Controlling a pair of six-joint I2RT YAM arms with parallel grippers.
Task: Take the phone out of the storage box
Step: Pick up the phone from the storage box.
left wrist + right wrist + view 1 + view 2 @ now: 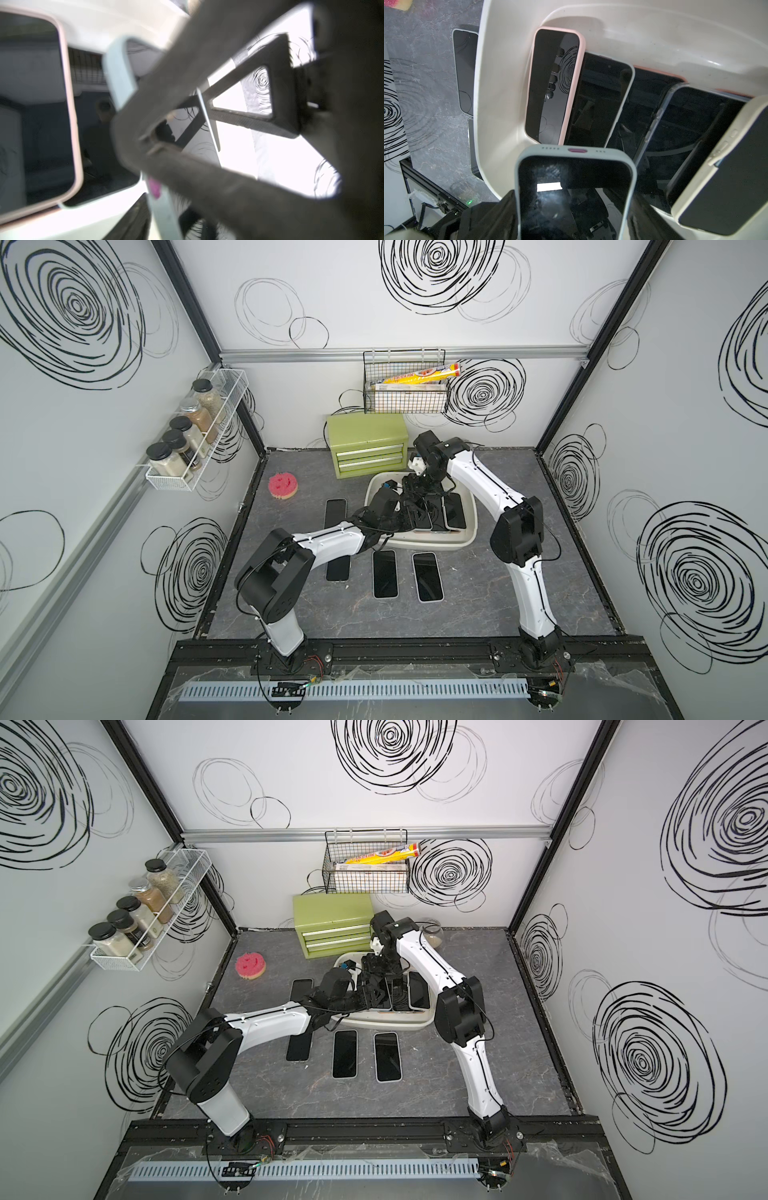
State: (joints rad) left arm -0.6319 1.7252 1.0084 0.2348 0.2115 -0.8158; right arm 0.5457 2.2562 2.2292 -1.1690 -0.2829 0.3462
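Reaching into the white storage box (436, 542), the right hand (575, 207) grasped the sides of a pale-blue-cased phone (575, 182), which stood on end but was not yet out of the box. The left hand (149, 143) straddled its edge, grip unclear through blur. Four phones (385, 574) lay on the tabletop (478, 605); more phones (602, 99) crowded the box, a green chest (365, 439) just behind.

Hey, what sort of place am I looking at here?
Likely a robot lab test cell dressed as a kitchen corner: swirl-patterned white wall panels, a white wire rack of black-lidded spice jars, and a black wire basket of wrap boxes.
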